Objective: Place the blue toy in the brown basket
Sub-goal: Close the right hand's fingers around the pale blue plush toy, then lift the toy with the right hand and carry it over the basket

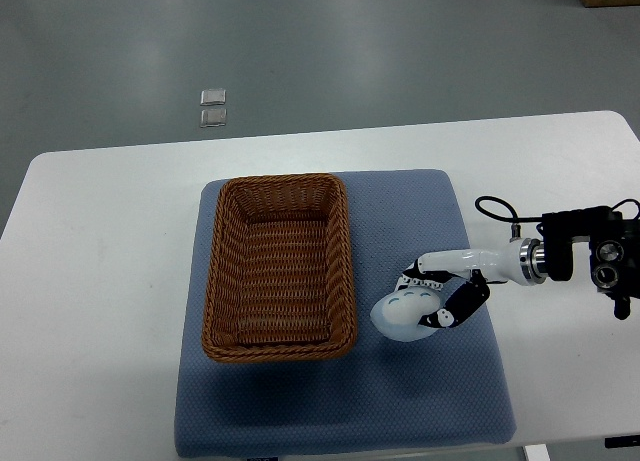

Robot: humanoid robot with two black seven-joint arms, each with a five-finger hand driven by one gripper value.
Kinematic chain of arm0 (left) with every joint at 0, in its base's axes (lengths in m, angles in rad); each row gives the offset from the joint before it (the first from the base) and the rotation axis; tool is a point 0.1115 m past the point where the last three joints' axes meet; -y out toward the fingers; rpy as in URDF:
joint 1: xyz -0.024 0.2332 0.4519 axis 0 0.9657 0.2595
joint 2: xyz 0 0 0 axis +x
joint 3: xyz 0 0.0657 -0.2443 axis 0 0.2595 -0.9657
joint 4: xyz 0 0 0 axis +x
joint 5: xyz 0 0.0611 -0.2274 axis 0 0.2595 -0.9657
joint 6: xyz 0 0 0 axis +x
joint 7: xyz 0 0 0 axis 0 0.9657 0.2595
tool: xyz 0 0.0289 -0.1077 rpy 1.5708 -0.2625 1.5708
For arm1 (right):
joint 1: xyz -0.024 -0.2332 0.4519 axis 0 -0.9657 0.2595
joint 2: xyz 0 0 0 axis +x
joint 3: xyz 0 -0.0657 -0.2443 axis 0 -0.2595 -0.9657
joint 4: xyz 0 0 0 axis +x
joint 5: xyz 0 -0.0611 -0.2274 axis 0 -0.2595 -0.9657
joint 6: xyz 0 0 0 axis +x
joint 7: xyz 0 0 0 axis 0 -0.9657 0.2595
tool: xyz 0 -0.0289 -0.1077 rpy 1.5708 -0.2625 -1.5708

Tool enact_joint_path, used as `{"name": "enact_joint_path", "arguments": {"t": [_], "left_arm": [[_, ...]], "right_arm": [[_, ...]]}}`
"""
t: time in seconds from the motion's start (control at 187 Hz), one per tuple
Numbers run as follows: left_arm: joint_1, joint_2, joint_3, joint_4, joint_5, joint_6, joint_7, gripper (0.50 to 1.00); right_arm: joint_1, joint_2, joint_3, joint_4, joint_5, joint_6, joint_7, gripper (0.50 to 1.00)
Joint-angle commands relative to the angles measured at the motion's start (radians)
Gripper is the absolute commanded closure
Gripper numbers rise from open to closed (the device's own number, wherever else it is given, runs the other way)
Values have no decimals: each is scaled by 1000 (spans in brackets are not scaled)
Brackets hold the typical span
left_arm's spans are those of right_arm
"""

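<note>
No readable text, labels, brand marks or nos. anywhere in top view; nothing legible on any obj.

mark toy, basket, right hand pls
toy (pixel 398 316), top view, on its pale rounded body left of the fingers.
basket (pixel 279 352), top view, on the near woven rim.
right hand (pixel 440 299), top view, on the hand's middle, over the toy.
</note>
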Motion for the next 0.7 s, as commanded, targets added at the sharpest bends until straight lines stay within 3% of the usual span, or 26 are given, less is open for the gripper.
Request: {"name": "enact_joint_path", "arguments": {"t": [0.0, 0.288, 0.438, 0.694], "left_arm": [[0, 0, 0, 0, 0, 0, 0, 500], [0, 0, 0, -1, 0, 0, 0, 500], [0, 0, 0, -1, 0, 0, 0, 500], [0, 0, 0, -1, 0, 0, 0, 500]], "right_arm": [[50, -23, 7, 3, 9, 7, 0, 1000], [205, -5, 19, 0, 44, 15, 0, 1000], [239, 97, 16, -60, 63, 4, 0, 1000], [271, 333, 2, -262, 60, -22, 0, 1000]]}}
